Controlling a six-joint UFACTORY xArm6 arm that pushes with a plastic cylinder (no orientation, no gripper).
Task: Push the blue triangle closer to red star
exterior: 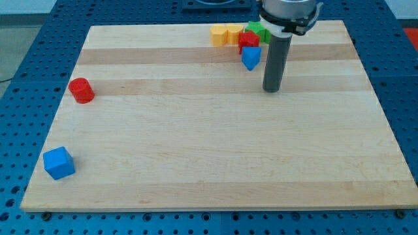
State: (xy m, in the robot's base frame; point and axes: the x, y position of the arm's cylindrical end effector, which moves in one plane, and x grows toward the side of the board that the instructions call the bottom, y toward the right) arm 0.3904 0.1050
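A pale wooden board (215, 156) rests on a blue perforated bench. The blue triangle (251, 57) already touches the red star (248, 41) at its 12 o'clock; likely light, rigid and free-sliding. No pincer is fitted: my tip (272, 89) stands at the triangle's 4 o'clock, so contact its lower face.

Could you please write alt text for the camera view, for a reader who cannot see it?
My tip rests on a wooden board, just right of and below the blue triangle, which touches the red star near the view's top.

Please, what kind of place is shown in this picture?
Probably a robotics lab bench: a wooden board lies on a blue perforated table, small coloured blocks like the blue triangle sit on it, and my tip stands beside them.
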